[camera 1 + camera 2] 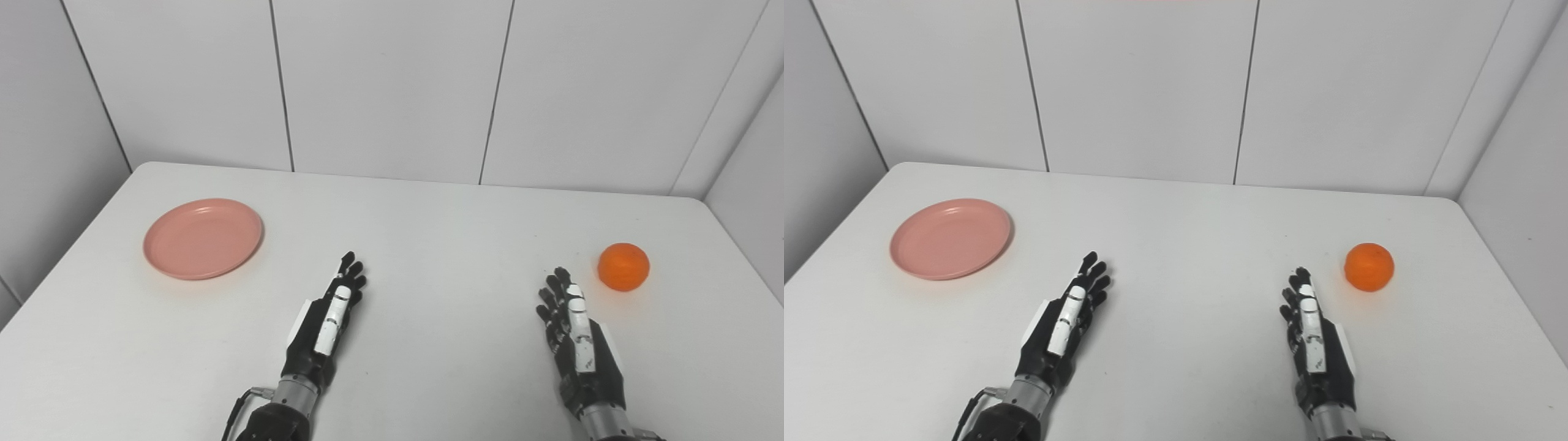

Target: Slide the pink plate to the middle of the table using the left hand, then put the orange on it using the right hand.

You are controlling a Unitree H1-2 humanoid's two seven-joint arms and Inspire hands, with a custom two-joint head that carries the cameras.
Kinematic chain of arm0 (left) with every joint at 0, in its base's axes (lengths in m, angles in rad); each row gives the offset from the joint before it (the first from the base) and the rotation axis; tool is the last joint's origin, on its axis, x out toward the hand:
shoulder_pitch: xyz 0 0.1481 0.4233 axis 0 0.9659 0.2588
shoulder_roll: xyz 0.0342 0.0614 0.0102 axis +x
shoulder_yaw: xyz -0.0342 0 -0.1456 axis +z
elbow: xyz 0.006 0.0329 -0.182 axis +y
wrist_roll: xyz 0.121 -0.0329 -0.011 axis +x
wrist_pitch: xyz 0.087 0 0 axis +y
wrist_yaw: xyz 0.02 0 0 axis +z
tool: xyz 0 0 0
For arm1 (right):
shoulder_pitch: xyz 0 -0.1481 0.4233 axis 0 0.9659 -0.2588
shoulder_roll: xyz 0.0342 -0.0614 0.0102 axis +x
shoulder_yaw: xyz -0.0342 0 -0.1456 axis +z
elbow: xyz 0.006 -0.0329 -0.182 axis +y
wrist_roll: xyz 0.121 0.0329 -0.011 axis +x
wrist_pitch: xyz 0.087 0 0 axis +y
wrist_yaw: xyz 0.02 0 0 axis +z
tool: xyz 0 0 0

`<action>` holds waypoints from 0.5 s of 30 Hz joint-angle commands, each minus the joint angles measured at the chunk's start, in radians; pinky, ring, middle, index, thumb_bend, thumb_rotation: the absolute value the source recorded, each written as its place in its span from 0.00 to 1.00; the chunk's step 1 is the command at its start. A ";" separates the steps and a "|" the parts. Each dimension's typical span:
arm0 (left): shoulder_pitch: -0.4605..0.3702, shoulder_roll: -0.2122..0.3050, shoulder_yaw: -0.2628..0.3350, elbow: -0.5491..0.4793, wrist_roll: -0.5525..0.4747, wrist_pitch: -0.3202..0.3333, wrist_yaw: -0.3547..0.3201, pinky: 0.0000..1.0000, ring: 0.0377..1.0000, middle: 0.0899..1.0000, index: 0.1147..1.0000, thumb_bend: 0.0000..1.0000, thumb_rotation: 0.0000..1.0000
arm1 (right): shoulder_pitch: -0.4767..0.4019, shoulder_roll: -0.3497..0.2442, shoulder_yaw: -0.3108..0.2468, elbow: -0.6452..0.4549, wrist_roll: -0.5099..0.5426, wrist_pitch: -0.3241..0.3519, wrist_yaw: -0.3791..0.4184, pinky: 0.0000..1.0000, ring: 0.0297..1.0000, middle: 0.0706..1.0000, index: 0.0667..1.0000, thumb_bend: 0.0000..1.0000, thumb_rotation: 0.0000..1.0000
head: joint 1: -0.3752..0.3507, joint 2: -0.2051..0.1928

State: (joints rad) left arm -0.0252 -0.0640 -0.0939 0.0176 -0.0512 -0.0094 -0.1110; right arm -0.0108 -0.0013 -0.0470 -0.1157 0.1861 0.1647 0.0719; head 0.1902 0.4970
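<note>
Plate point(203, 237): in the left eye view, the pink plate is seen at the left of the frame, flat on the white table point(429, 233) and empty. The orange point(623, 266) is placed at the right of the frame, well apart from the plate. The left hand point(324, 324) is shown at lower centre-left, fingers extended and slightly apart, nothing held, clear of the plate. The right hand point(579, 337) is shown at lower right, fingers likewise extended and empty, its fingertips near the orange but not touching it.

In the right eye view, the plate point(950, 237) is found at the left, the orange point(1369, 266) at the right, with the left hand point(1066, 324) and right hand point(1315, 343) lower between them, both unclosed and empty.
</note>
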 commanded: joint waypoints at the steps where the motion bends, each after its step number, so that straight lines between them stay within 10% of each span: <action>1: -0.004 -0.042 -0.026 0.055 0.012 -0.043 0.013 0.99 0.97 0.99 0.98 0.40 1.00 | -0.019 -0.012 -0.010 -0.008 0.020 -0.070 0.023 1.00 1.00 1.00 1.00 0.27 1.00 | 0.029 -0.015; 15: -0.027 -0.081 -0.042 0.140 0.061 -0.080 0.055 0.97 0.97 0.98 0.98 0.35 1.00 | -0.027 -0.042 -0.028 0.048 0.050 -0.111 0.059 1.00 1.00 1.00 1.00 0.24 1.00 | 0.133 -0.084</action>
State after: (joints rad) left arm -0.0691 -0.1473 -0.1392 0.1054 0.0012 -0.0578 -0.0633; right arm -0.0122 -0.0410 -0.0703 -0.0660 0.2276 0.1004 0.1232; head 0.3221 0.4126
